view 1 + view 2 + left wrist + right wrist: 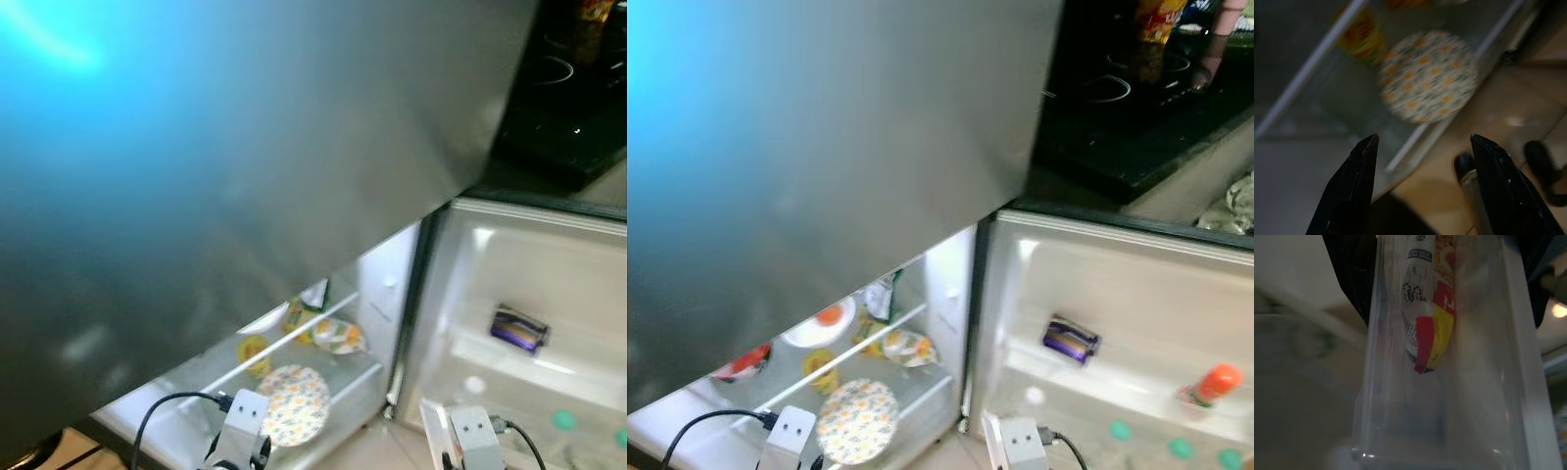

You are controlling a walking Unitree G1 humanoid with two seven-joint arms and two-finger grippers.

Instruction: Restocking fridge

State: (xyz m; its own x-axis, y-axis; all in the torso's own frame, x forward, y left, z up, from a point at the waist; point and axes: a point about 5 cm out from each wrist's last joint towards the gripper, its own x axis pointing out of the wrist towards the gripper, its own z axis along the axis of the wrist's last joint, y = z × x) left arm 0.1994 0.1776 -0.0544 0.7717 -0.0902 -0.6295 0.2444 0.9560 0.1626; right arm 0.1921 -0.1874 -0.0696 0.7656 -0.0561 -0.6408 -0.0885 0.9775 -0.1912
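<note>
The lower fridge compartment stands open below me, with a floral plate [292, 403] on a glass shelf and food packets [333, 336] on the shelf above it. My left gripper [1423, 137] hangs open over the floral plate [1427, 76], with nothing between its fingers. My right gripper [1452, 325] is shut on a clear plastic container [1449, 382] that has a red and yellow labelled packet [1432, 342] inside. My right wrist [475, 431] is low in front of the open fridge door [549, 264].
The grey upper fridge door [245, 176] takes up much of the eye views. The open door's shelves hold a purple packet [519, 328] and an orange-capped bottle [1215, 382]. A black stove top [1136, 108] lies beyond, with a yellow-orange packet and a pink bottle on it.
</note>
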